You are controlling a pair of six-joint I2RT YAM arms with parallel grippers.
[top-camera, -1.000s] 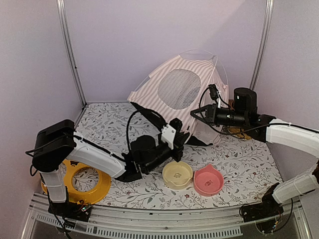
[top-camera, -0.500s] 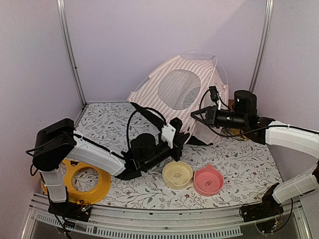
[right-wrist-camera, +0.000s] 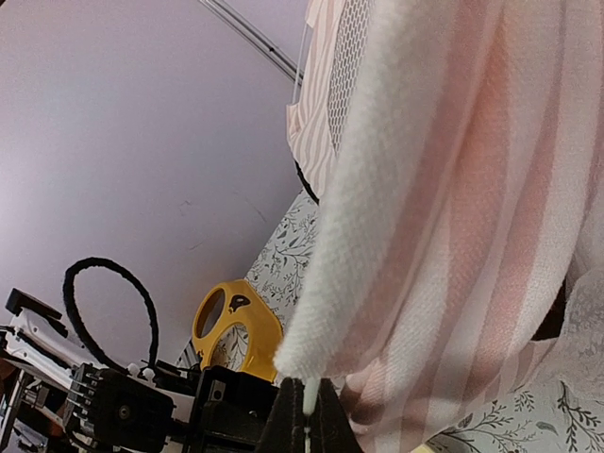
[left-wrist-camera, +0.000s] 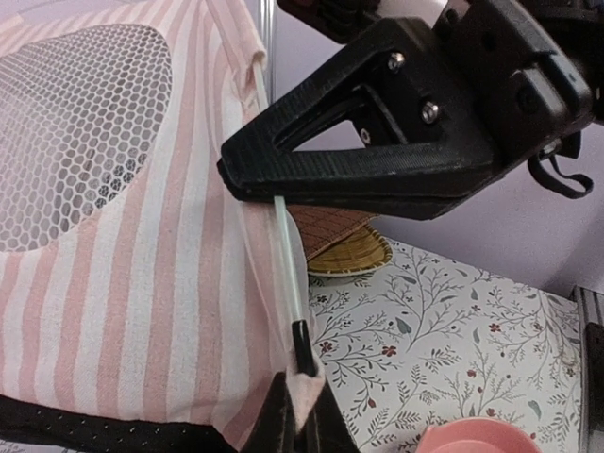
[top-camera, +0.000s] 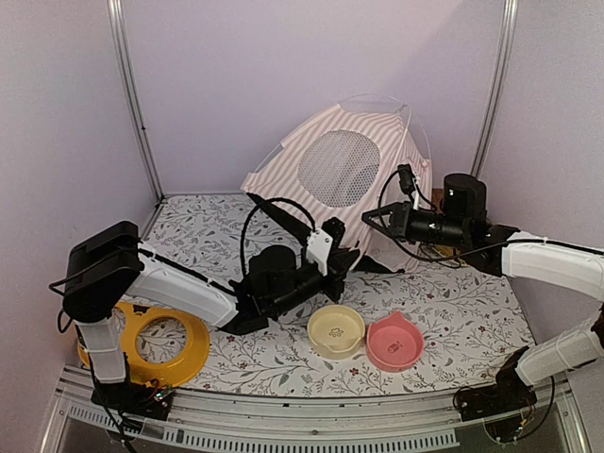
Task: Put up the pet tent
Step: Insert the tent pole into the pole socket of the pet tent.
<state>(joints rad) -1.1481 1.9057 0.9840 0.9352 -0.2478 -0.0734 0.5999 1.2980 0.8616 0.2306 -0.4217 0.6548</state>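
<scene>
Top external view: a yellow ring (top-camera: 165,344) lies at the near left of the flowered table (top-camera: 462,302). A cream bowl (top-camera: 336,330) and a pink bowl (top-camera: 394,342) sit side by side near the middle. Just behind the bowls, the left gripper (top-camera: 351,262) is pinched tight on a bottom corner of the tent (top-camera: 340,175). Above it, the right gripper (top-camera: 368,217) is clamped narrow on the tent's clear pole (left-wrist-camera: 288,269). The striped tent leans at the back of the table near the wall, its round mesh panel (top-camera: 338,168) facing forward.
</scene>
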